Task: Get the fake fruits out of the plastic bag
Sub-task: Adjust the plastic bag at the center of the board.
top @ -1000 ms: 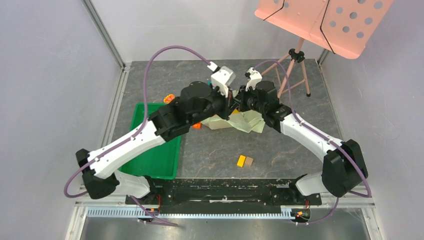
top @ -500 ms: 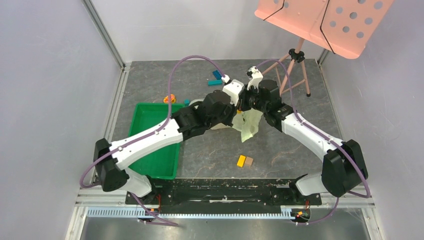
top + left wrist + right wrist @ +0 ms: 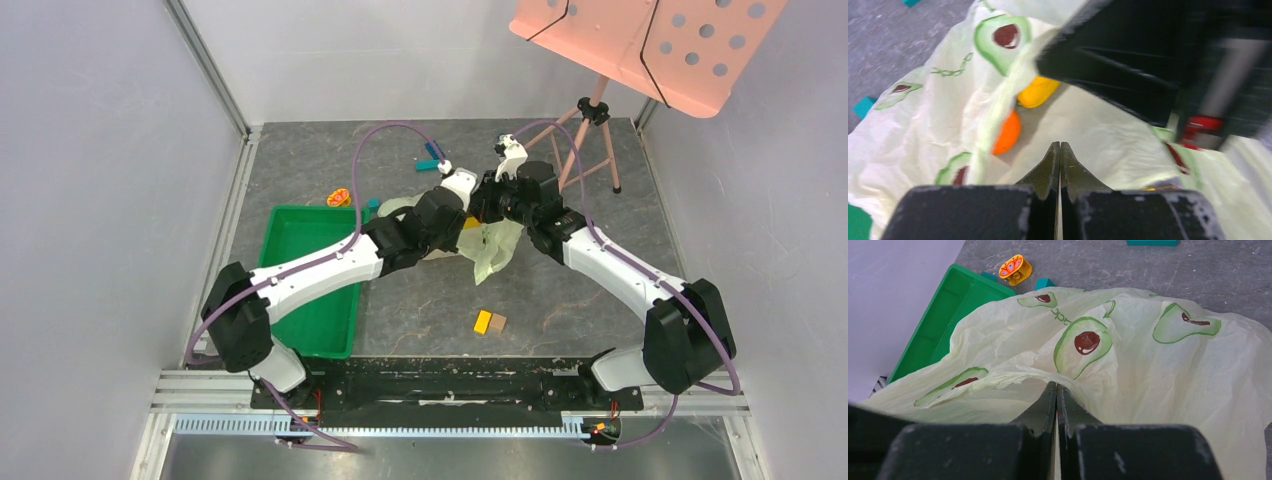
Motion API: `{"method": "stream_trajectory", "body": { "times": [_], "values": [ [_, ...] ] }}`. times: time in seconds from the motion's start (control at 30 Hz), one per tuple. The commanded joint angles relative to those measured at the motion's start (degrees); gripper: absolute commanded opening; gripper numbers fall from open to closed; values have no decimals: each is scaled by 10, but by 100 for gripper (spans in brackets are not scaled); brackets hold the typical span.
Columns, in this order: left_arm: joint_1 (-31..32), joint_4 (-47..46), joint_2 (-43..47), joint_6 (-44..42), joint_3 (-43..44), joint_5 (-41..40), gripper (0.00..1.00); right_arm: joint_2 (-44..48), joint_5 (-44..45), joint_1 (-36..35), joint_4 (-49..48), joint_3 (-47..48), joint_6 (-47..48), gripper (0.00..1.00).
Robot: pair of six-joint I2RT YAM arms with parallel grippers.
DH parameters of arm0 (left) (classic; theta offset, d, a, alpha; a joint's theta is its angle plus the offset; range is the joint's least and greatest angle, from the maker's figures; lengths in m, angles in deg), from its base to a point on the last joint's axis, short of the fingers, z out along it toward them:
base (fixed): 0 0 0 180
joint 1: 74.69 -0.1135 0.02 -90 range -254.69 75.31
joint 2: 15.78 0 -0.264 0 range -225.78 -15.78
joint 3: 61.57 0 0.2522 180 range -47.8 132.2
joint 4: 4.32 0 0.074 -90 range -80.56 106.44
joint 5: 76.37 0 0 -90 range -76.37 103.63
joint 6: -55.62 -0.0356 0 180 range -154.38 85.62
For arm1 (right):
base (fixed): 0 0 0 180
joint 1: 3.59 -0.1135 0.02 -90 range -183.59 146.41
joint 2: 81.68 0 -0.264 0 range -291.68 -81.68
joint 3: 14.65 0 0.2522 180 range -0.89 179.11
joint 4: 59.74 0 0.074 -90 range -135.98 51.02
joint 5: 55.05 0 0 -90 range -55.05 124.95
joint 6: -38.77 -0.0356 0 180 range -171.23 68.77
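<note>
The plastic bag (image 3: 496,250) is pale green with avocado prints and hangs crumpled from my right gripper (image 3: 485,208). In the right wrist view the right gripper (image 3: 1056,386) is shut on a fold of the bag (image 3: 1148,370). My left gripper (image 3: 462,210) is right beside it at the bag's opening. In the left wrist view the left gripper (image 3: 1060,145) is shut with nothing seen between its fingers, just above the bag (image 3: 1108,145). A round orange fruit (image 3: 1007,133) and an oblong yellow fruit (image 3: 1037,92) lie inside the bag. The green fruits are hidden.
A green tray (image 3: 300,272) sits at the left, also in the right wrist view (image 3: 938,325). A chunky yellow block with an orange petal print (image 3: 339,197) and teal blocks (image 3: 432,156) lie behind the bag. Yellow and brown blocks (image 3: 489,322) lie in front. A pink music stand's tripod (image 3: 595,125) is at back right.
My left arm has lowered, bringing its gripper to the bag's opening beside the right gripper. The bag still hangs in a narrow bunch.
</note>
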Motion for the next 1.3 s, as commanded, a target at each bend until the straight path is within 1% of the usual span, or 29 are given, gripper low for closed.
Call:
{"method": "stream_trajectory", "body": {
  "times": [0.0,0.17,0.27,0.4,0.6,0.7,0.93,1.1,1.27],
  "values": [
    [-22,-67,-10,30,-34,-44,2,20,17,2,1,-3,14,0],
    [-32,-99,-22,45,-73,-54,2,26,28,1,6,-8,21,0],
    [-33,-112,-25,52,-88,-54,2,30,13,0,4,-12,30,0],
    [-34,-120,-27,56,-91,-54,2,37,15,-25,2,-26,40,0],
    [-37,-128,-30,68,-93,-46,2,22,68,-83,-12,-51,39,0],
    [-38,-132,-29,69,-95,-44,2,7,103,-95,-24,-58,23,0],
    [-51,-139,-25,71,-116,-41,2,-46,187,-101,-42,-42,8,0],
    [-55,-150,-17,80,-148,-40,2,-70,240,-100,-48,-35,11,0],
    [-55,-164,-11,101,-186,-21,2,-95,243,-100,-77,-31,15,2]
  ]
}}
